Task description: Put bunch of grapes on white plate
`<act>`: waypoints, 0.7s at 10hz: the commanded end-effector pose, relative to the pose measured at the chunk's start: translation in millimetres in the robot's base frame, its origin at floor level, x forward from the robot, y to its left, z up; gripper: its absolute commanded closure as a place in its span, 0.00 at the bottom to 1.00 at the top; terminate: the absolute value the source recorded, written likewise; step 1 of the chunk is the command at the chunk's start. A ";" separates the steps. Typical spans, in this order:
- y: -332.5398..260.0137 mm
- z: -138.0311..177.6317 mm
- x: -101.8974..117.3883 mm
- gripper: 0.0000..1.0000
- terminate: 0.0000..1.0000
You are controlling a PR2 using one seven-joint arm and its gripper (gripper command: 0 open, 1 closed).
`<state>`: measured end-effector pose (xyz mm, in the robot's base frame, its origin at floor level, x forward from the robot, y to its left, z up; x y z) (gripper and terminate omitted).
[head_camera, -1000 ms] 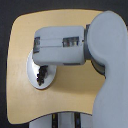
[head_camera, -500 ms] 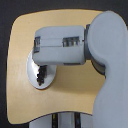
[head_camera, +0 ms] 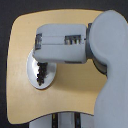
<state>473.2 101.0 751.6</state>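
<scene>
Exterior view has the gripper (head_camera: 40, 64) over the white plate (head_camera: 31, 67) with the bunch of grapes (head_camera: 41, 73) dangling at its fingers, grip unclear, so letting go off-center might roll them past the rim.

No readable text, labels, brand marks or numbers can be made out anywhere, tbh. Nothing legible is printed on the gray arm (head_camera: 75, 42), the white plate (head_camera: 35, 62) or the wooden table (head_camera: 30, 30), and everything's too blurry for small print anyway.
</scene>
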 end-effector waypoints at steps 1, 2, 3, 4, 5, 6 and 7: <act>-2.0 21.7 10.3 0.00 0.00; -2.4 30.4 12.3 0.00 0.00; -1.6 45.5 14.0 0.00 0.00; 1.3 62.7 15.6 0.00 0.00; 3.7 80.0 16.4 0.00 0.00; 3.0 96.0 16.9 0.00 0.00; -0.8 116.5 20.4 0.00 0.00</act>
<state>484.7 100.7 794.5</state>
